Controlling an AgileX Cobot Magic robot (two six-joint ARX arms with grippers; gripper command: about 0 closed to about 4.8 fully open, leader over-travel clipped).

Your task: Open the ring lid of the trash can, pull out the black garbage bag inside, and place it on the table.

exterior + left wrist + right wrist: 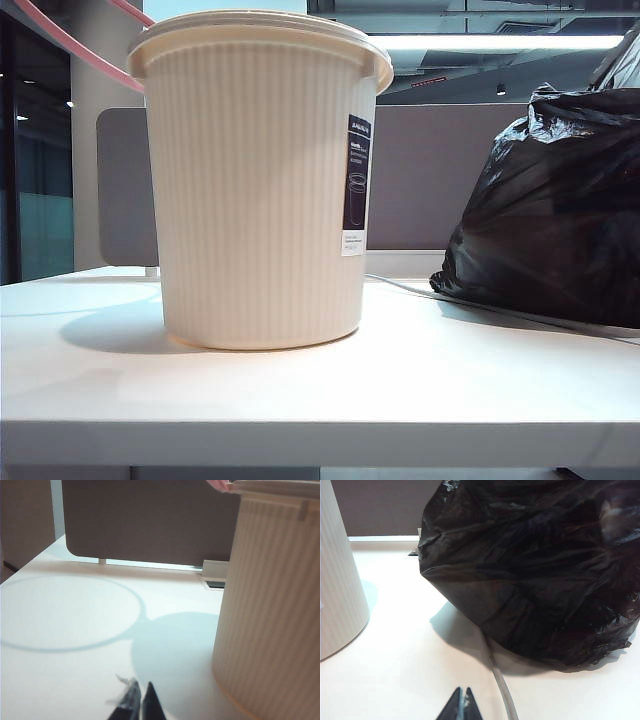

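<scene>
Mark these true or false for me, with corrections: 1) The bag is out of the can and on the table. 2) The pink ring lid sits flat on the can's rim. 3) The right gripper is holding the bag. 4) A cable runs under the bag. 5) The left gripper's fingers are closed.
1) True: the bag sits on the table, beside the can.
2) False: the ring lid is swung up off the rim, sticking out to the left.
3) False: the right gripper is shut, empty, short of the bag.
4) True: a grey cable passes under it.
5) True: the left gripper is shut, low beside the can.
</scene>
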